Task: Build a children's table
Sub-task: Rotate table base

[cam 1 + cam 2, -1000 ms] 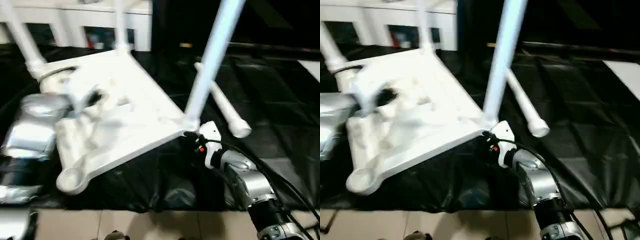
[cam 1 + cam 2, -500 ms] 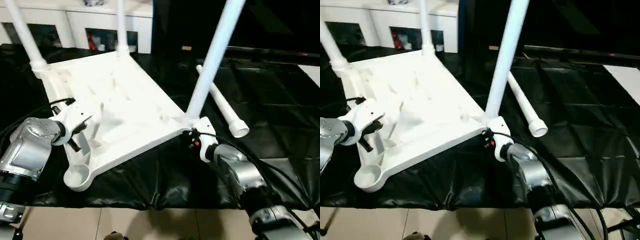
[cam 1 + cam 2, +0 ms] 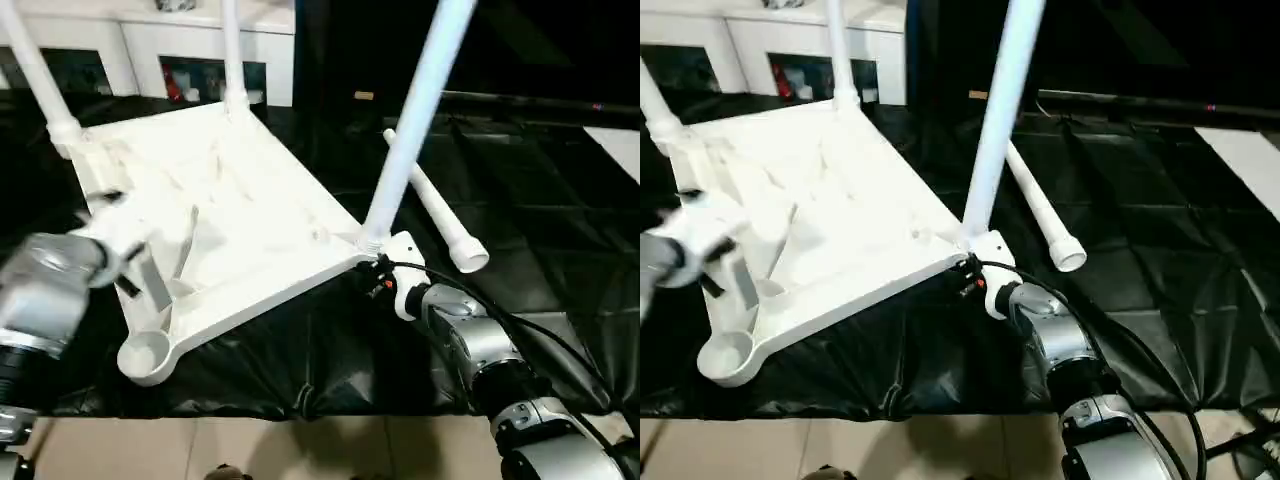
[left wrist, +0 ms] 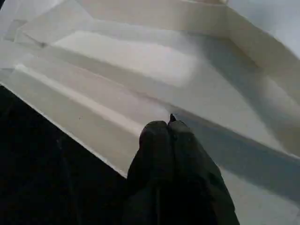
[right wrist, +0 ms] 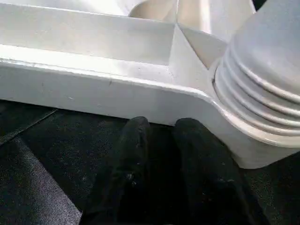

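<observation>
Left gripper (image 4: 164, 129): fingers pressed together, nothing between them. The left wrist view shows the tips over a rib on the underside of the top (image 3: 240, 215), close to its edge; contact cannot be confirmed. The head views show the left arm blurred at the top's left side, near the empty corner socket (image 3: 143, 355), and give no detail of the fingers.

Right gripper (image 5: 161, 129): fingers (image 5: 136, 140) stand a narrow gap apart, gripping nothing. The right wrist view shows the tips against or just short of the outer wall of the top, beside the ribbed collar of a fitted leg (image 5: 262, 70); whether they touch cannot be told. The head views place this gripper at the top's near right corner, just below the base of that leg (image 3: 415, 120), with the wrist's white housing (image 3: 403, 270) and cables hiding the fingertips.

Table: the top lies upside down on black sheeting (image 3: 520, 180), tilted, ribbed side up. Three legs stand in sockets: near right, far middle (image 3: 232, 50) and far left (image 3: 35, 65). The fourth leg (image 3: 435, 215) lies loose on the sheeting to the right of the top, apart from it, its wider end nearest the camera.

A white cabinet (image 3: 150, 45) stands behind the sheeting.
</observation>
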You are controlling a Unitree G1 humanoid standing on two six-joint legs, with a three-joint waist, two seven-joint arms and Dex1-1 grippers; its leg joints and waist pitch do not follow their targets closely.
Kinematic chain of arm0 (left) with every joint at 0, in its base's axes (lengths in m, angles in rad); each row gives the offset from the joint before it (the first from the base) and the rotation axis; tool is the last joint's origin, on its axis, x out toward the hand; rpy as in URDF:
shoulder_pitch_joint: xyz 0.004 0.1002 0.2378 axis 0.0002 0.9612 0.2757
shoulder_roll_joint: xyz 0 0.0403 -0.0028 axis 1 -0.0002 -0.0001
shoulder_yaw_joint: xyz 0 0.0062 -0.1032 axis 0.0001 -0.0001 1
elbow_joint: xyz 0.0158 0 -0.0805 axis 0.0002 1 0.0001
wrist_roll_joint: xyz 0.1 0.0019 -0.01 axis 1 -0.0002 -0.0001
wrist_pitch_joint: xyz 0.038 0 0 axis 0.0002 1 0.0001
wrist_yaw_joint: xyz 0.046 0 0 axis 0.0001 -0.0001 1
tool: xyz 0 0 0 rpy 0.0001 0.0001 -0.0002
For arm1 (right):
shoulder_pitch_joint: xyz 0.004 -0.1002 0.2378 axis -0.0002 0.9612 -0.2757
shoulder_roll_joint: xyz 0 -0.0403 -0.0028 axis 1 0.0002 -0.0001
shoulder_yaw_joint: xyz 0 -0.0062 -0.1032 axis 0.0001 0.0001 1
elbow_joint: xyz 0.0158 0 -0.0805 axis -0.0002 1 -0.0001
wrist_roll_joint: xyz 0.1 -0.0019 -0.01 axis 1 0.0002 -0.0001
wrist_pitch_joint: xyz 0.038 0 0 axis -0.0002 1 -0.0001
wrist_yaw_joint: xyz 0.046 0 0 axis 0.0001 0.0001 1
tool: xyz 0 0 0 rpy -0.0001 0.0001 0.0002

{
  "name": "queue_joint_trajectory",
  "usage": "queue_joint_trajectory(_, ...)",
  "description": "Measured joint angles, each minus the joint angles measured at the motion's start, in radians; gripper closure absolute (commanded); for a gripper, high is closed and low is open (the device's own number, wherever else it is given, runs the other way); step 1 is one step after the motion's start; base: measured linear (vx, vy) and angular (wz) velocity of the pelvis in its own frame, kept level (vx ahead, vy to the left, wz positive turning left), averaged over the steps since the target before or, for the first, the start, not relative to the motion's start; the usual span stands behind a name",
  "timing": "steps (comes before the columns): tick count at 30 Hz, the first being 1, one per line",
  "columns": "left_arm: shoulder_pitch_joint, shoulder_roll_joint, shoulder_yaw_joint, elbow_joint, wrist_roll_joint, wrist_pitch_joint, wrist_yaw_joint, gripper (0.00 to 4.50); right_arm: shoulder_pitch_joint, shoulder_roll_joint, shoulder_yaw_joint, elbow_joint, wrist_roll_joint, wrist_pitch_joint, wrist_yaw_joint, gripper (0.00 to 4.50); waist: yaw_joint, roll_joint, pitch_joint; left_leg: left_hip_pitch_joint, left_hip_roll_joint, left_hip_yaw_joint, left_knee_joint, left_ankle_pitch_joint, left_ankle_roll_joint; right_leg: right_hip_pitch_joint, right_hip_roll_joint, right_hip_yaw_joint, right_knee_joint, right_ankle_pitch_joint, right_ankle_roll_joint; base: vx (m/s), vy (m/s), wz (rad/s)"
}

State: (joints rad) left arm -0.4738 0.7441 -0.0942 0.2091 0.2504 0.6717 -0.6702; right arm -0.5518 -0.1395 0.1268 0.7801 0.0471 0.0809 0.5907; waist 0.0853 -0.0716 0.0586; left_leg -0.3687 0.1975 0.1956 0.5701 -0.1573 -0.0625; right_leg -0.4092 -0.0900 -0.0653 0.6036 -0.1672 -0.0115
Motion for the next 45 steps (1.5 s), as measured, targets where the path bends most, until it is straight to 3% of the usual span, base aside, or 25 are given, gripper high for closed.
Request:
queue_joint_trajectory(7, 0.027, 0.039, -0.109, 0.034, 0.042, -0.038, -0.069, 4.50, -0.023, 0.006, -0.009, 0.045, 0.002, -0.031, 0.008, 4.29, -0.003, -0.001, 0.000, 0.001, 0.000, 0.000, 0.000, 0.000, 0.000, 0.000, 0.000, 0.000, 0.001, 0.000, 0.000, 0.000, 0.000, 0.00)
queue_joint_trajectory(12, 0.059, 0.099, -0.190, -0.040, 0.055, -0.029, -0.202, 4.50, -0.060, 0.024, -0.009, 0.092, 0.001, -0.059, 0.004, 4.40, -0.021, 0.000, 0.001, 0.003, 0.000, -0.001, 0.000, 0.000, -0.001, -0.001, 0.000, 0.000, 0.004, 0.000, 0.000, 0.000, 0.000, 0.00)
queue_joint_trajectory(19, 0.118, 0.140, -0.212, -0.217, -0.062, 0.034, -0.387, 4.50, -0.109, 0.030, -0.041, 0.144, 0.001, -0.088, -0.022, 4.40, -0.022, 0.001, 0.001, 0.004, -0.001, -0.001, 0.000, 0.000, -0.001, -0.001, -0.001, 0.001, 0.006, 0.000, 0.000, 0.000, 0.000, 0.00)
queue_joint_trajectory(29, 0.120, 0.034, -0.262, -0.344, -0.179, 0.077, -0.498, 4.50, -0.153, 0.044, -0.052, 0.225, 0.000, -0.133, -0.021, 4.40, -0.027, -0.003, 0.000, 0.003, -0.001, -0.001, 0.002, 0.000, -0.001, -0.001, -0.001, 0.001, 0.007, 0.000, 0.000, 0.000, 0.000, 0.00)
queue_joint_trajectory(34, 0.109, -0.018, -0.306, -0.360, -0.193, 0.061, -0.512, 4.50, -0.153, 0.054, -0.048, 0.227, -0.003, -0.152, 0.011, 4.40, -0.029, -0.003, 0.000, 0.001, 0.000, 0.000, 0.002, 0.000, -0.001, -0.004, 0.000, 0.001, 0.007, -0.001, 0.000, 0.000, 0.000, 0.00)
queue_joint_trajectory(45, 0.003, -0.180, -0.305, -0.158, -0.145, 0.010, -0.321, 4.50, -0.153, 0.062, -0.029, 0.232, -0.004, -0.172, 0.134, 4.40, -0.024, -0.003, 0.000, 0.001, 0.000, -0.001, 0.003, 0.001, -0.001, -0.003, 0.000, 0.001, 0.008, 0.000, -0.001, 0.000, 0.000, 0.00)
